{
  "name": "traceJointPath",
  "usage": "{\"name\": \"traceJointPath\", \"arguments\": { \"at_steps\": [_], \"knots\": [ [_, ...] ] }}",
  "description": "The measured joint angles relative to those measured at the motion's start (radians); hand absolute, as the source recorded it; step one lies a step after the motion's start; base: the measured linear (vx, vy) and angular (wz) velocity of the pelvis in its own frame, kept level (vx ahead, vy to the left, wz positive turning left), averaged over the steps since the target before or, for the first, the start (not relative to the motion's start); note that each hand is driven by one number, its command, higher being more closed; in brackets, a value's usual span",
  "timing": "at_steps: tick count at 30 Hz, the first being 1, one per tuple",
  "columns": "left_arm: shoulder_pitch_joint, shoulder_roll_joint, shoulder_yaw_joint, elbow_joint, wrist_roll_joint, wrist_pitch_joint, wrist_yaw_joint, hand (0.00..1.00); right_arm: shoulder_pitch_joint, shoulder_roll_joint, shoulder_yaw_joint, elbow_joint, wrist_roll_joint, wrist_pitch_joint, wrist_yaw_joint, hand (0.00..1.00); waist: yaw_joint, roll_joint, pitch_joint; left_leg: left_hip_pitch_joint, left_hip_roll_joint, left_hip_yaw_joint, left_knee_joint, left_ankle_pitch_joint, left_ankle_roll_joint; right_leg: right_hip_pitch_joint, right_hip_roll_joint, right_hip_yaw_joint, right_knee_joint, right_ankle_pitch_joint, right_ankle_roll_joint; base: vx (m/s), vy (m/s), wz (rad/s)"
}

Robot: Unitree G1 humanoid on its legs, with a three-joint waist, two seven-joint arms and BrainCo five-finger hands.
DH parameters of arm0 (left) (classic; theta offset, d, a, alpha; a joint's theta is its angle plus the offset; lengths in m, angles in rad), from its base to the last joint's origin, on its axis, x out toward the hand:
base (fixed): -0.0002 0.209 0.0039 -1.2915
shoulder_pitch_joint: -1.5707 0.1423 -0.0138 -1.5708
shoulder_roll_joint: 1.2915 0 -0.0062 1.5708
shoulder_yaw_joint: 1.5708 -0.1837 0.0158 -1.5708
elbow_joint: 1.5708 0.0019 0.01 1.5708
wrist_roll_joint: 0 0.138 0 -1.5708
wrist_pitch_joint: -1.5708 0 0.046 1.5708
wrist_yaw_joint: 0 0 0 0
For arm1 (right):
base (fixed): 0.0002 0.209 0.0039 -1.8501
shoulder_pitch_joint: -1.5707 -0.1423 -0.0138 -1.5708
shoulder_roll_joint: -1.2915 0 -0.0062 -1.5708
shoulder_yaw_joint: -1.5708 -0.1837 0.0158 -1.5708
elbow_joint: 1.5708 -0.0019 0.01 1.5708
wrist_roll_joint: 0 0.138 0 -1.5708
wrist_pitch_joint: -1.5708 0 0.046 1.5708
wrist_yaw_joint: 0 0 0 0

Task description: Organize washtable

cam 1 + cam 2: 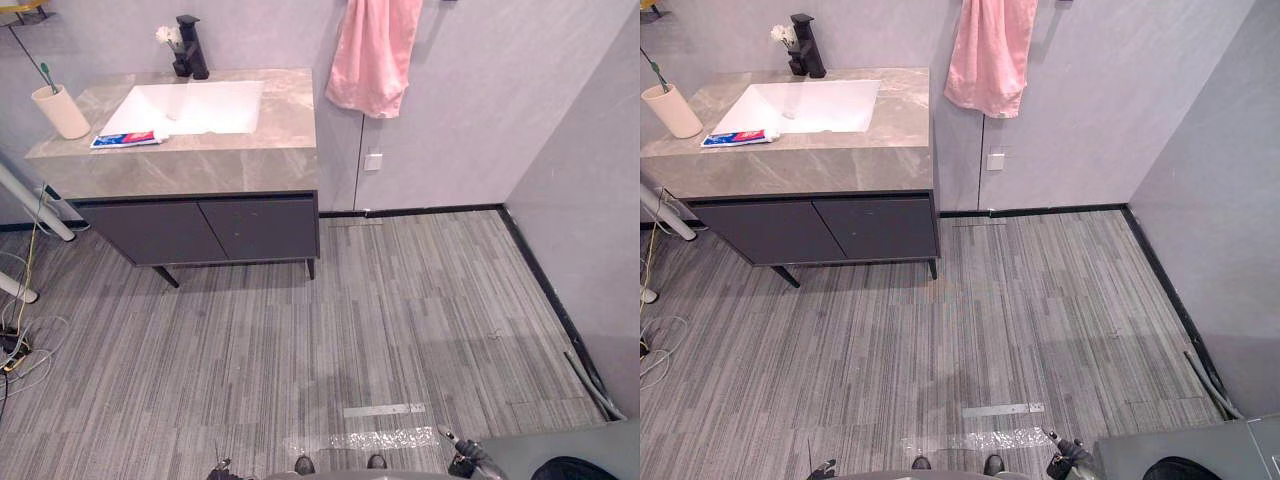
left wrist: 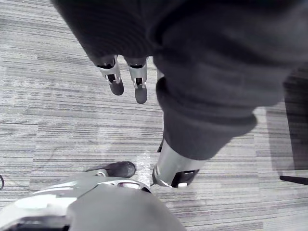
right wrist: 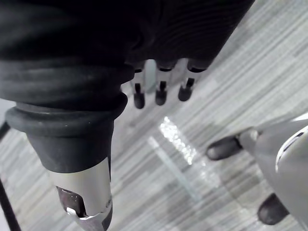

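Robot stands well back from the washtable (image 1: 200, 170), with a stretch of striped floor (image 1: 350, 320) in between. Nothing is within reach.

Counter layout:
- The cup (image 1: 62, 112) is upright at the counter's left end, toothbrush (image 1: 46, 75) standing in it. That looks like its home spot.
- The toothpaste tube (image 1: 127, 139) lies flat just beside the basin (image 1: 190, 105), at its front-left corner and apart from the cup. It's the one loose item, so my guess is that's the thing to tidy, likely into or next to the cup.
- The black faucet (image 1: 190, 48) is behind the basin, with a small white flower (image 1: 167, 36) touching or just beside it.
- A pink towel (image 1: 372, 55) hangs on the wall to the right of the counter, clear of it.

Hands:
- The left hand (image 2: 139, 84) hangs low at the robot's side. Fingers are straight and relaxed, pointing at the floor, holding and touching nothing.
- The right hand (image 3: 161, 91) is the same: fingers loose and side by side, thumb apart, empty.

Both arms look parked for walking rather than reaching. I'd say it has to close in on the counter before any grasp makes sense.
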Motion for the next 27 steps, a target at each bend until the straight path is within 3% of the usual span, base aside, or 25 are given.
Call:
{"name": "traceJointPath", "arguments": {
  "at_steps": [7, 19, 20, 22, 23, 25, 27],
  "knots": [
    [0.002, -0.011, 0.001, -0.003, -0.027, -0.008, 0.006, 0.00, 0.017, 0.003, -0.038, -0.001, 0.000, -0.005, -0.001, 0.00, 0.001, 0.015, 0.015, 0.016, 0.002, 0.007, 0.000, -0.004, -0.005, 0.017, 0.002, 0.005, -0.007, -0.001, 0.001, -0.04, -0.031, -0.02],
    [0.013, -0.026, 0.071, -0.004, -0.085, -0.022, 0.006, 0.00, 0.039, 0.014, -0.071, -0.001, 0.025, -0.006, -0.001, 0.00, 0.004, 0.007, 0.021, 0.001, 0.002, 0.021, 0.001, -0.009, 0.004, -0.006, 0.003, 0.021, -0.002, -0.002, 0.001, -0.01, -0.011, -0.03],
    [0.013, -0.027, 0.074, -0.004, -0.093, -0.023, 0.006, 0.00, 0.035, 0.015, -0.086, -0.002, 0.042, -0.010, -0.001, 0.00, 0.004, 0.010, 0.024, -0.010, 0.003, 0.025, 0.008, -0.021, 0.010, -0.031, 0.000, 0.021, 0.039, -0.028, 0.011, 0.02, 0.009, -0.06],
    [0.008, -0.027, 0.074, -0.010, -0.107, -0.025, 0.003, 0.00, 0.033, 0.027, -0.094, -0.024, 0.070, -0.016, -0.005, 0.00, 0.002, 0.009, 0.062, -0.013, 0.006, 0.034, 0.039, -0.053, 0.026, -0.132, -0.021, 0.013, 0.268, -0.122, 0.062, -0.01, 0.024, -0.15],
    [0.007, -0.022, 0.076, -0.010, -0.108, -0.025, 0.003, 0.00, 0.026, 0.034, -0.089, -0.027, 0.091, -0.018, -0.008, 0.00, 0.003, 0.003, 0.083, -0.017, 0.011, 0.049, 0.058, -0.070, 0.031, -0.232, -0.040, -0.014, 0.463, -0.140, 0.075, -0.05, 0.021, -0.30],
    [0.007, -0.011, 0.076, -0.008, -0.107, -0.023, 0.004, 0.00, 0.015, 0.048, -0.077, -0.026, 0.118, -0.019, -0.013, 0.00, 0.000, 0.000, 0.112, -0.024, 0.020, 0.067, 0.103, -0.096, 0.042, -0.344, -0.088, -0.067, 0.683, -0.143, 0.062, 0.03, 0.005, -0.26],
    [-0.009, -0.009, 0.076, -0.008, -0.107, -0.022, 0.007, 0.00, 0.015, 0.049, -0.077, -0.021, 0.136, -0.019, -0.019, 0.00, -0.010, -0.015, 0.130, -0.012, 0.035, 0.069, 0.123, -0.110, 0.037, -0.374, -0.141, -0.132, 0.698, -0.181, 0.052, 0.13, -0.029, -0.10]
  ]
}}
